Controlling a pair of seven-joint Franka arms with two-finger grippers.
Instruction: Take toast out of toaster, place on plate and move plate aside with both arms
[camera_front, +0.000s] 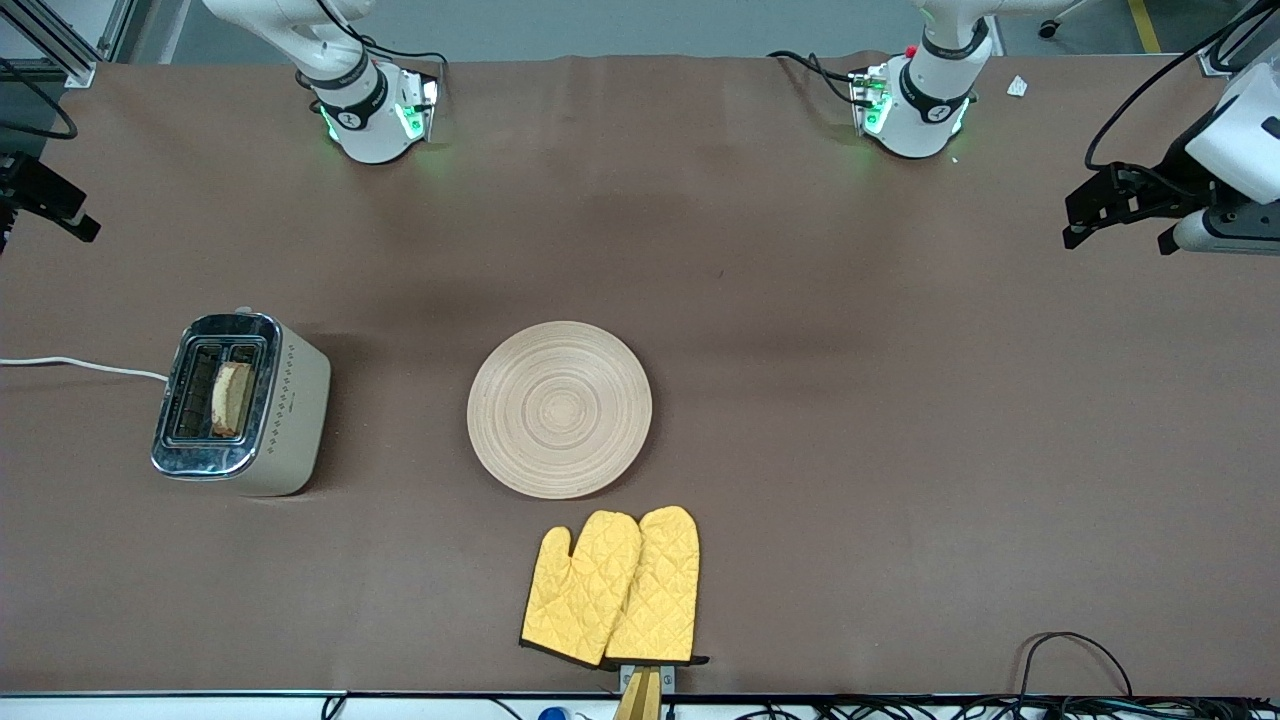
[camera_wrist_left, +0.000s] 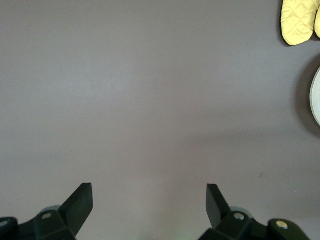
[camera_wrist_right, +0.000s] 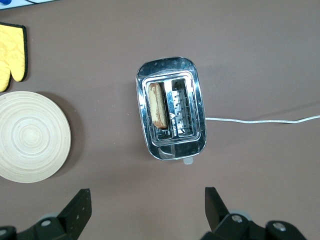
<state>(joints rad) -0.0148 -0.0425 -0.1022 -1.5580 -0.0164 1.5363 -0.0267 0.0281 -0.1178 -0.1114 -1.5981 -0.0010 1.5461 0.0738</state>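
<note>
premises: a robotics lab, not a kitchen. two white arms (camera_front: 350, 90) are bolted by their bases to a brown-covered table (camera_front: 900, 450), status lights glowing green. aluminium framing (camera_front: 60, 40) stands at one corner and loose cables (camera_front: 1070, 650) trail along the table edge. household props (a toaster (camera_front: 240, 405), a wooden plate (camera_front: 560, 408), yellow oven mitts (camera_front: 615, 590)) are laid out as test items.

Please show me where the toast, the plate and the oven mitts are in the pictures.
toast (camera_wrist_right: 159, 105): right wrist view, on its top crust edge in the toaster slot.
plate (camera_front: 559, 409): front view, on its centre rings.
oven mitts (camera_front: 612, 588): front view, where the two mitts meet.
</note>
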